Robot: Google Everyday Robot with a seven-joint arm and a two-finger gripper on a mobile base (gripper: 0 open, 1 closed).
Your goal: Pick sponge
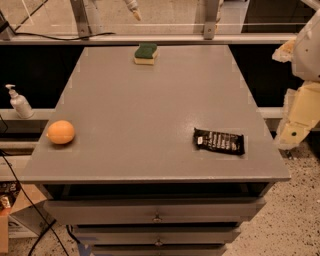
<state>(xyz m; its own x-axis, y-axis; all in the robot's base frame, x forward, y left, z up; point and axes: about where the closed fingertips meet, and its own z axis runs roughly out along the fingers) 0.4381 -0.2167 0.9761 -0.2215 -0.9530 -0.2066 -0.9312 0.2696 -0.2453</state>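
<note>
The sponge (146,53) has a dark green top and a pale yellow foam bottom. It lies flat near the far edge of the grey table (150,110), a little left of the middle. My gripper (133,10) shows as a cream part at the right edge of the view, beside the table's right side and down and to the right of the sponge, apart from it. White and cream parts of my arm (302,100) stand at the right edge of the view, beside the table.
An orange (61,132) sits near the table's left edge. A black snack wrapper (219,141) lies near the front right. A soap pump bottle (20,102) stands on a ledge to the left. Drawers (157,214) are below the tabletop; a rail runs behind it.
</note>
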